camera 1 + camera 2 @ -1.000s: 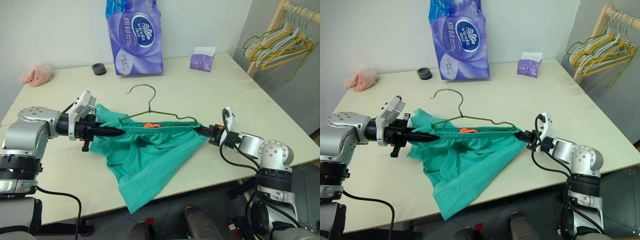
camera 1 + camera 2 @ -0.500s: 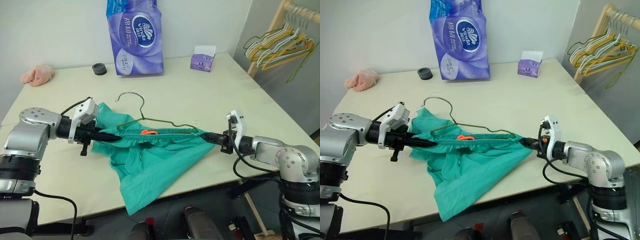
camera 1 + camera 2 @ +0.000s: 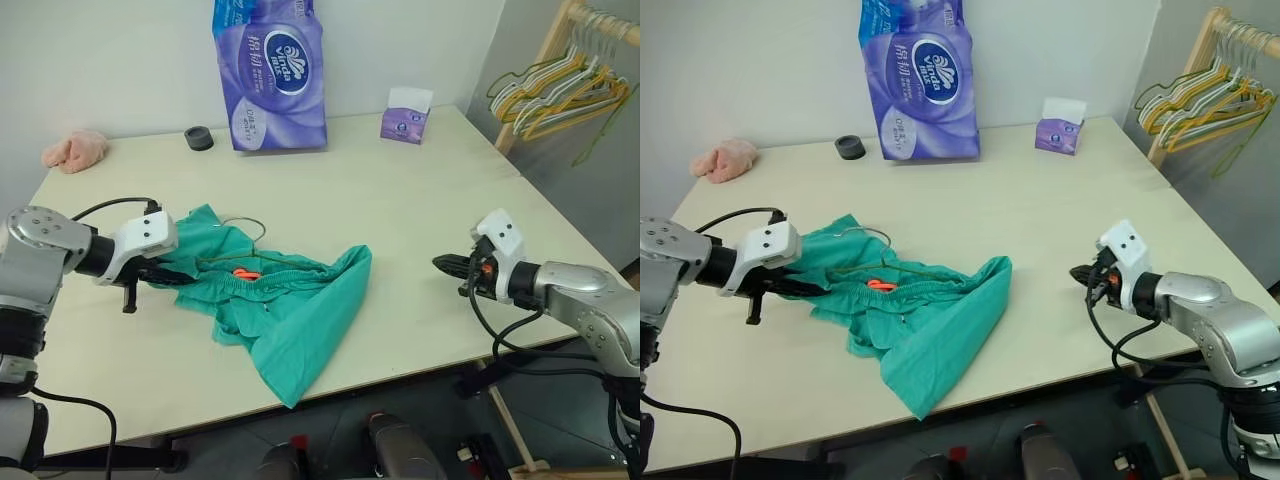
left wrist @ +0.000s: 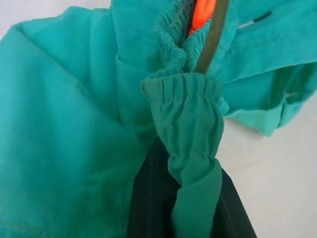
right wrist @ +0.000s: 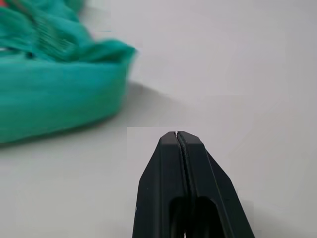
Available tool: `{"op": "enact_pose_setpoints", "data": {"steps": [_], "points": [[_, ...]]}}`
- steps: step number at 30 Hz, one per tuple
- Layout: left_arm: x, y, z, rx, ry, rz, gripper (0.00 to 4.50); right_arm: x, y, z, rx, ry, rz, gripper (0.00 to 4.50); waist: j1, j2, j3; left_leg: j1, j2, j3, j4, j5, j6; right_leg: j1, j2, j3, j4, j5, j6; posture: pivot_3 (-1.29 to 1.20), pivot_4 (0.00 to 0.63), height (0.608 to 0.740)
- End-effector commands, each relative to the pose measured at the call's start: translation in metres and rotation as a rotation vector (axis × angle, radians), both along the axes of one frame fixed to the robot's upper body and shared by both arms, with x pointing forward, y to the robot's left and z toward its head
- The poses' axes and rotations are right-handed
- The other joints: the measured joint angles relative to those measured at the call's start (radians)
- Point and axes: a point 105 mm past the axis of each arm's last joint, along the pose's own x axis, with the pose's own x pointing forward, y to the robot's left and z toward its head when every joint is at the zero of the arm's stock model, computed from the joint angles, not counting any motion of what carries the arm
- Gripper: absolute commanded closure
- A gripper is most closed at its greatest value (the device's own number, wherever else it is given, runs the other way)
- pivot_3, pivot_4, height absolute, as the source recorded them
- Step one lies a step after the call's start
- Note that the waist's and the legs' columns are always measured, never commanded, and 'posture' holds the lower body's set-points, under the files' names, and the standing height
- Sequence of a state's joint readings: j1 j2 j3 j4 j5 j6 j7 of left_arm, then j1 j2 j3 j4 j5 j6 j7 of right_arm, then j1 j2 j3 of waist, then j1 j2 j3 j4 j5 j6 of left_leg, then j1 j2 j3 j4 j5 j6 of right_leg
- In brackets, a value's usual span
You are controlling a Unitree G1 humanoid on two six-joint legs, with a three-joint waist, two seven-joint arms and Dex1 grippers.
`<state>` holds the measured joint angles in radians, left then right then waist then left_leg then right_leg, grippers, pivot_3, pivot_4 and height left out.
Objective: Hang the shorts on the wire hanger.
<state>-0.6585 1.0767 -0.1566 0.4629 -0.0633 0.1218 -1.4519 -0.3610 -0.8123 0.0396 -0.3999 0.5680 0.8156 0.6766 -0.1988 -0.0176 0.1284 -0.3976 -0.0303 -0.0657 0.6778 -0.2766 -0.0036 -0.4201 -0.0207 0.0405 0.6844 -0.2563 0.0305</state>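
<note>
Teal-green shorts (image 3: 285,300) with an orange tag (image 3: 242,273) were seen on a cream table (image 3: 420,200), behind them a purple-and-white patterned tissue pack (image 3: 268,72), a pink cloth (image 3: 75,149) beside it.

The shorts (image 3: 290,310) are soft matt teal cloth, gathered into fine ribs at the waistband. The hanger (image 4: 212,37) is thin olive wire with a dull finish. The table (image 3: 420,200) looks smooth, pale and matt. The right gripper (image 5: 177,136) is smooth black plastic. The pack (image 3: 268,70) wears glossy purple film.
</note>
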Motion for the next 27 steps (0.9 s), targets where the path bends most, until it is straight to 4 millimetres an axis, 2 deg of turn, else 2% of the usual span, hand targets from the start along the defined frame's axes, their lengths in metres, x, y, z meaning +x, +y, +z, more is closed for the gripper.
{"op": "enact_pose_setpoints", "data": {"steps": [1, 5, 8, 12, 14, 19, 24, 27], "points": [[0.006, -0.003, 0.011, 0.007, -0.052, -0.008, 4.50, -0.010, 0.012, 0.011, -0.006, -0.046, 0.088, 4.46, 0.002, 0.000, 0.000, 0.000, 0.000, 0.000, 0.000, 0.000, 0.000, 0.000, 0.000, 0.000, -0.001, 0.000, 0.000, -0.23, 0.101, 0.740], [0.007, -0.011, 0.007, -0.019, -0.040, -0.035, 4.50, -0.013, 0.029, 0.009, 0.010, -0.057, 0.140, 4.46, 0.003, 0.000, 0.000, 0.000, 0.000, 0.000, 0.000, 0.000, 0.000, 0.000, 0.000, 0.000, -0.001, 0.000, 0.000, -0.23, 0.100, 0.740], [0.007, -0.013, 0.006, -0.020, -0.037, -0.041, 4.50, -0.004, 0.034, 0.005, -0.062, -0.125, 0.124, 3.92, 0.002, 0.000, 0.000, 0.000, 0.000, 0.000, 0.000, 0.000, 0.000, 0.000, 0.000, 0.000, -0.001, 0.000, 0.000, -0.23, 0.101, 0.740], [0.007, -0.018, 0.007, -0.061, -0.037, -0.047, 4.50, 0.007, 0.050, 0.005, -0.145, -0.221, 0.140, 2.60, 0.002, 0.000, 0.000, 0.000, 0.000, 0.000, 0.000, 0.000, 0.000, 0.000, 0.000, 0.000, -0.001, 0.000, 0.000, -0.24, 0.103, 0.740], [0.007, -0.020, 0.008, -0.071, -0.039, -0.056, 4.50, 0.006, 0.061, -0.001, -0.178, -0.210, 0.193, 1.90, 0.002, 0.000, 0.000, 0.000, 0.000, 0.000, 0.000, 0.000, 0.000, 0.000, 0.000, 0.000, 0.000, 0.000, 0.000, -0.23, 0.103, 0.740], [0.005, -0.029, 0.008, -0.112, -0.028, -0.080, 4.50, 0.012, 0.084, -0.012, -0.213, -0.184, 0.279, 1.90, 0.002, 0.000, 0.000, 0.000, 0.000, 0.000, 0.001, 0.000, 0.000, 0.000, 0.000, 0.000, -0.001, 0.001, 0.000, -0.23, 0.100, 0.740], [0.002, -0.035, 0.010, -0.143, -0.021, -0.097, 4.50, 0.033, 0.098, -0.021, -0.301, -0.203, 0.325, 1.90, 0.001, 0.000, 0.000, 0.000, 0.000, -0.001, 0.001, 0.000, 0.000, 0.000, -0.001, 0.000, 0.000, 0.001, 0.000, -0.22, 0.096, 0.740], [0.000, -0.037, 0.011, -0.164, -0.018, -0.103, 4.50, 0.044, 0.107, -0.020, -0.305, -0.206, 0.332, 1.90, -0.001, 0.000, 0.000, 0.000, 0.000, -0.001, 0.001, 0.000, 0.000, -0.001, -0.001, 0.000, 0.000, 0.001, 0.000, -0.21, 0.094, 0.740]]}}
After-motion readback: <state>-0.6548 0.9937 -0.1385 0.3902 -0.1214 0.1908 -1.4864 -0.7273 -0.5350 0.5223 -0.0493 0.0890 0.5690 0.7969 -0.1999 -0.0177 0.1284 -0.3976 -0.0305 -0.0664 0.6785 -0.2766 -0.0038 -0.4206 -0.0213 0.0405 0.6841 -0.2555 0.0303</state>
